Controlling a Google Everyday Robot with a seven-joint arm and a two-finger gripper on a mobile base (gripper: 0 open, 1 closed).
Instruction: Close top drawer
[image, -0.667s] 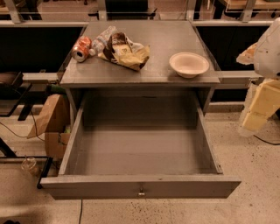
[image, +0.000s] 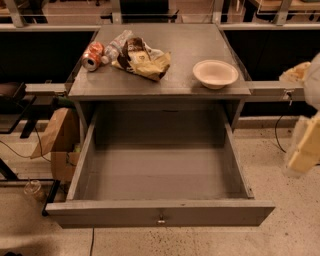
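The top drawer (image: 160, 212) of the grey cabinet is pulled fully out toward me. Its deep grey tray (image: 160, 170) is empty, and the small metal knob (image: 161, 219) sits at the centre of the wide front. My gripper (image: 303, 146) shows as a blurred cream shape at the right edge. It hangs to the right of the drawer's right side wall, apart from it and above the floor. The two lower drawers are hidden under the open one.
On the cabinet top (image: 175, 75) lie an orange can (image: 92, 55), a plastic bottle (image: 115, 46), a chip bag (image: 142, 60) and a white bowl (image: 215, 73). A cardboard box (image: 57, 137) stands at the left. A grey rail (image: 272, 91) runs off to the right.
My gripper at the right edge has moved a little lower and now looks blurred. The drawer and the things on top have not moved.
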